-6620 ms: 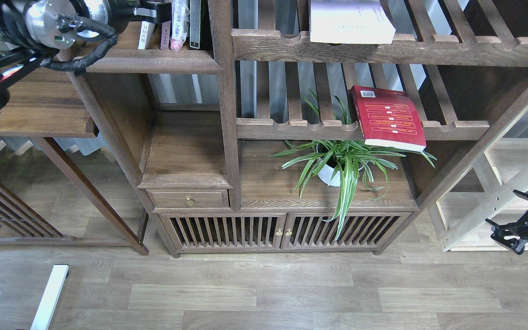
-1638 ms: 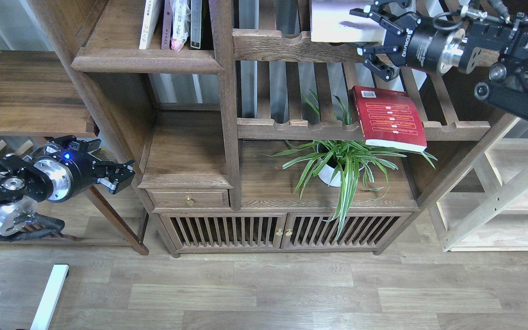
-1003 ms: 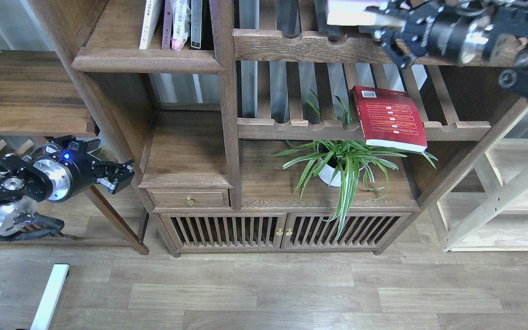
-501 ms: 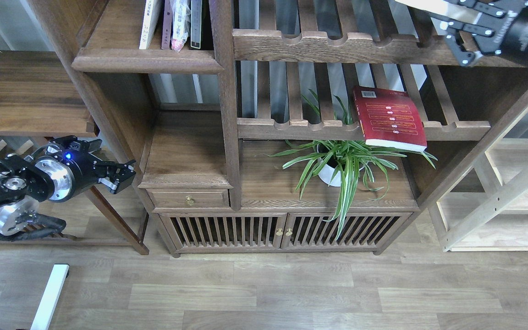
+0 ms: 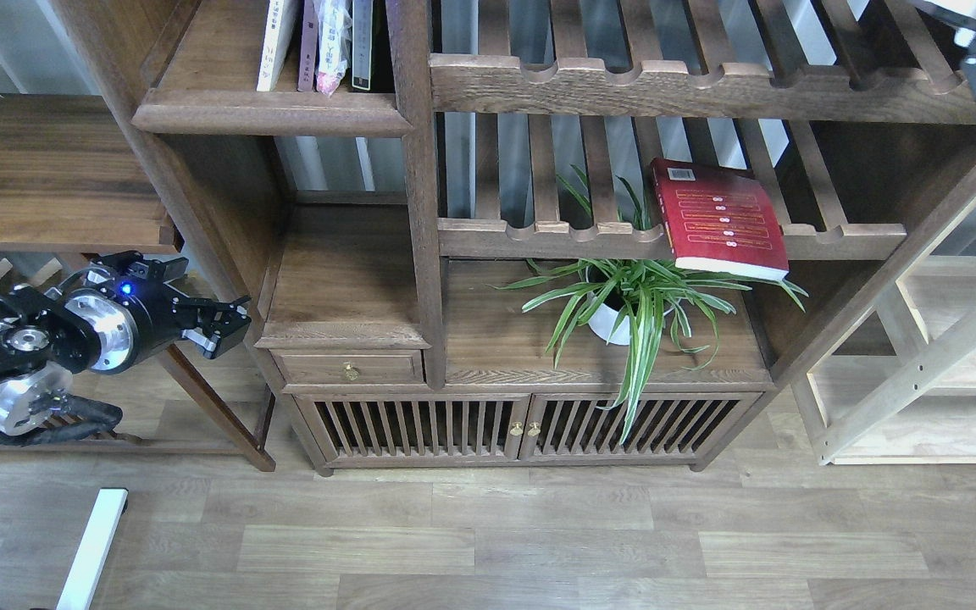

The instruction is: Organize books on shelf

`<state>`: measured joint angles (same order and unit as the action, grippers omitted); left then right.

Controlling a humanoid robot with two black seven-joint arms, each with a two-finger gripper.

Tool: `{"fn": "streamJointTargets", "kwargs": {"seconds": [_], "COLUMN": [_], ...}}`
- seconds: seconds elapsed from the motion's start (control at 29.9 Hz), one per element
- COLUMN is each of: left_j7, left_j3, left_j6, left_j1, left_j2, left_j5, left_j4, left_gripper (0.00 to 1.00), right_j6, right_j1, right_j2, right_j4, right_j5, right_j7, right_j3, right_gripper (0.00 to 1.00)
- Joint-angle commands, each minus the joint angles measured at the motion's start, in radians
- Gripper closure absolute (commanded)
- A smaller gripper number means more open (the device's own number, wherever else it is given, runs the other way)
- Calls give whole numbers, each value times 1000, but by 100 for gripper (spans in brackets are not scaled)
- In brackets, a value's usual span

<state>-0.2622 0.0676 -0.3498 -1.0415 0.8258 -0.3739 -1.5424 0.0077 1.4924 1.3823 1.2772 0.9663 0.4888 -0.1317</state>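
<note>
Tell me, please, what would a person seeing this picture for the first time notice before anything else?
Probably the red book, lying flat on the middle slatted rack with its front edge past the rail. Under it, a green spider plant in a white pot stands on the cabinet top. At left, the robot's left claw hangs beside the cabinet, holding nothing.

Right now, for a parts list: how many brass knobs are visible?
3: drawer knob on the small drawer; left door knob and right door knob side by side below. None apparently hidden.

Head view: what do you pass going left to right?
Left black gripper → small brass drawer knob → green spider plant in white pot → red book with yellow bars → pale wooden rack.
</note>
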Motion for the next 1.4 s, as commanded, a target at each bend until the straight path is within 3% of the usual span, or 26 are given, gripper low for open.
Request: {"fn": "streamJointTargets", "kwargs": {"seconds": [0.0,0.47,0.7,1.37], "left_j7": [0,-2,-2,0], "left_j3": [0,0,-2,1], "left_j6": [0,0,0,0], "left_j1": [0,-2,0,0], "left_j2": [-2,-53,-56,-73], "left_j5": [0,0,0,0], "left_j4": [5,41,50,62], "left_gripper": [16,16,16,16], "right_j6": [38,282,477,481], "right_j1": [2,19,77,77], "right_j2": [69,299,363,363], "right_j4": [14,27,27,25], "right_j5": [-4,-8,-21,112], "right_j7": [0,0,0,0], "right_j3": [10,60,58,-120], "right_gripper": [100,100,99,98]}}
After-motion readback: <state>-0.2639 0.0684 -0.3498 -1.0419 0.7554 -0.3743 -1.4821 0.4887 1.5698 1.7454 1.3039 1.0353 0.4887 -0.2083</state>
